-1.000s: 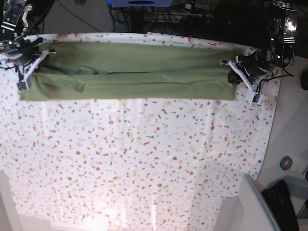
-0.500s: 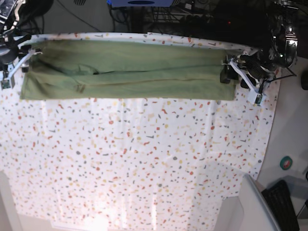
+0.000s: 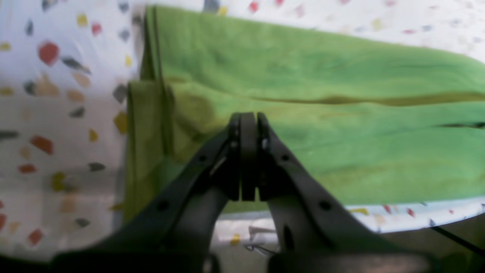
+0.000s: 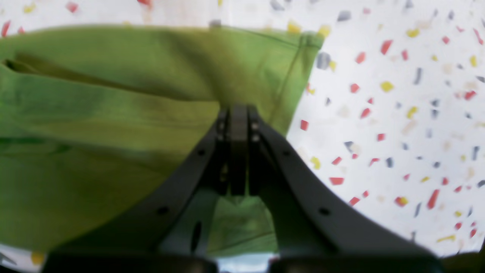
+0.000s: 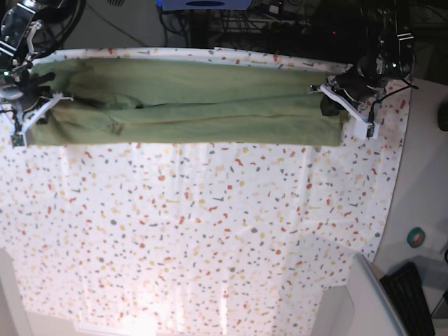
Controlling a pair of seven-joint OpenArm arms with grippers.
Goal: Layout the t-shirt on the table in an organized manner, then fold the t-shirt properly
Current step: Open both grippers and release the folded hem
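Note:
The olive-green t-shirt (image 5: 189,105) lies as a long folded strip along the far edge of the speckled table (image 5: 210,231). At the strip's right end in the base view, my left gripper (image 5: 327,101) is shut. Its wrist view has the jaws pressed together (image 3: 248,117) above the t-shirt (image 3: 341,151) near the hem. My right gripper (image 5: 45,103) is shut at the strip's left end. In its wrist view a crease in the t-shirt (image 4: 94,113) runs straight into the closed tips (image 4: 238,110). No cloth shows between either pair of pads.
Dark cables and equipment (image 5: 280,21) crowd the space behind the table's far edge. Off the table at the lower right stand a grey bin (image 5: 364,301), a keyboard (image 5: 409,294) and a small round teal object (image 5: 417,236). Speckled cloth (image 4: 398,113) stretches beyond both shirt ends.
Both grippers opened and drew slightly off the shirt ends, then came back over the ends and shut. The shirt's left end has shifted a little.

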